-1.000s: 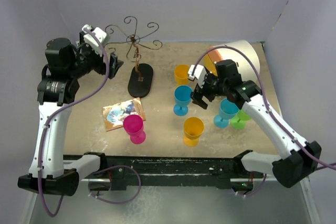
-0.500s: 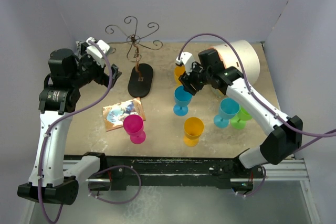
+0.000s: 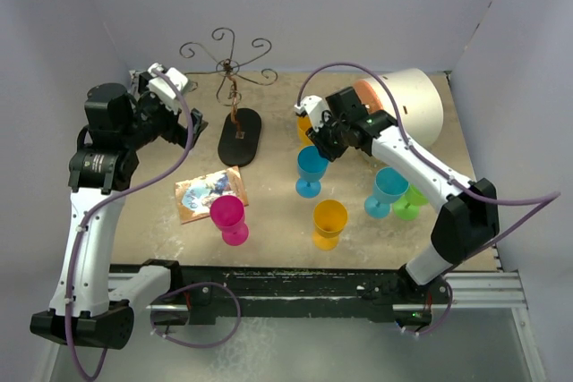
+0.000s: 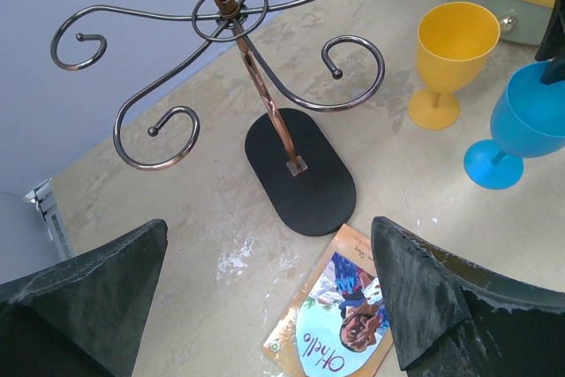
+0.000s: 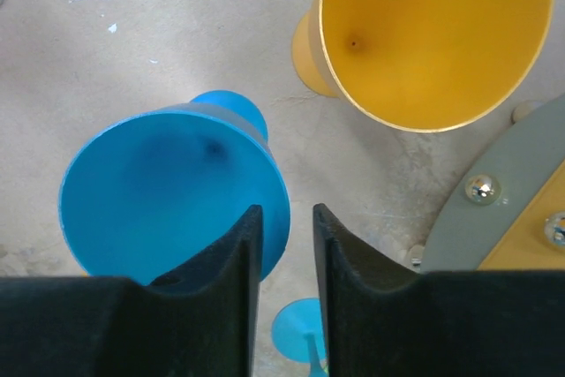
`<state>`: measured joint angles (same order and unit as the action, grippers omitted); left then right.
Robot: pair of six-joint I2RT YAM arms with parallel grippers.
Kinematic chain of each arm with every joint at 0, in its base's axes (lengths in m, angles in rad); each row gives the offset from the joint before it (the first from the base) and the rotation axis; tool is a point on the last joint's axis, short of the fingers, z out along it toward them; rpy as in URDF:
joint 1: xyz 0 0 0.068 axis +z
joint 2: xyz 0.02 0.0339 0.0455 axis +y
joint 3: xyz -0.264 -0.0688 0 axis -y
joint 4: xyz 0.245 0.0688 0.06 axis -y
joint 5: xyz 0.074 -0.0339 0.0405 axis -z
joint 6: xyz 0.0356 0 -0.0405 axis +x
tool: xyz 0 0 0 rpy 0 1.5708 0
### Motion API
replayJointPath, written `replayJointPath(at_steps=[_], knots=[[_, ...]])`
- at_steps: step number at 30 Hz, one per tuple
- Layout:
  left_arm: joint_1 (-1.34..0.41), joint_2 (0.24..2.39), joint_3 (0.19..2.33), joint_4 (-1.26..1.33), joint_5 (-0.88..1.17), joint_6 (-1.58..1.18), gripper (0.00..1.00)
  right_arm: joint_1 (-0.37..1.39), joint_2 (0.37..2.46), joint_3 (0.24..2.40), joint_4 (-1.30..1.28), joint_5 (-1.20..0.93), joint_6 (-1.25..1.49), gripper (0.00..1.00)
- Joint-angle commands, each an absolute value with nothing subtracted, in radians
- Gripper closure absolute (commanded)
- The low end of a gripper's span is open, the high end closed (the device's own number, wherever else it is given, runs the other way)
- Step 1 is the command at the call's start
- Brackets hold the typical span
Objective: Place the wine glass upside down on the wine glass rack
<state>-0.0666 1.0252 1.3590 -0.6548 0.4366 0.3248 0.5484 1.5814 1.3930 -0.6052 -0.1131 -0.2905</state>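
The blue wine glass stands upright on the surface near the middle. The wine glass rack is just to its left and a little farther back. The glass looks like moulded plastic, so probably light, stiff and smooth. With its wide bowl on a thin stem it is likely to tip easily. Gripping the bowl wall would leave the stem and foot free to slide into a curled arm once the glass is inverted.

The right wrist view shows what the overhead cannot. The right jaws are only a narrow slit apart and hold nothing. They are poised at the near-right rim of the blue bowl, with a yellow glass beyond, and I cannot tell whether they touch the rim. The left wrist view shows the left jaws spread wide and empty, and the rack's spiral arms all bare. The overhead and left wrist views show how the glass lies relative to the rack.
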Motion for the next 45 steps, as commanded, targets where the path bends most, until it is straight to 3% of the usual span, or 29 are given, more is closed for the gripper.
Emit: replayJointPath(at_steps=[1,6,12,23,29,37,45], knots=[[-0.064,1.036,1.349,-0.596,0.432,0.32,0.01,0.554,1.596,1.438,-0.608,-0.118,-0.264,0.73],[-0.064,1.048,1.343,-0.582,0.396,0.299,0.01,0.554,1.585,1.438,-0.632,-0.164,-0.276,1.0],[-0.025,1.046,1.388,-0.597,0.396,0.199,0.01,0.552,1.473,1.437,-0.604,-0.31,-0.303,1.0],[0.037,0.978,1.402,-0.519,0.59,0.028,0.01,0.436,1.279,1.563,-0.478,-0.553,-0.266,1.0],[0.037,1.01,1.455,-0.438,0.736,-0.135,0.03,0.414,1.211,1.622,-0.321,-0.521,-0.153,1.0],[-0.004,1.102,1.555,-0.383,0.802,-0.262,0.07,0.414,1.204,1.787,-0.332,-0.477,-0.087,1.0],[-0.04,1.136,1.5,-0.251,0.892,-0.436,0.12,0.414,1.239,1.819,-0.279,-0.486,-0.021,1.0]])
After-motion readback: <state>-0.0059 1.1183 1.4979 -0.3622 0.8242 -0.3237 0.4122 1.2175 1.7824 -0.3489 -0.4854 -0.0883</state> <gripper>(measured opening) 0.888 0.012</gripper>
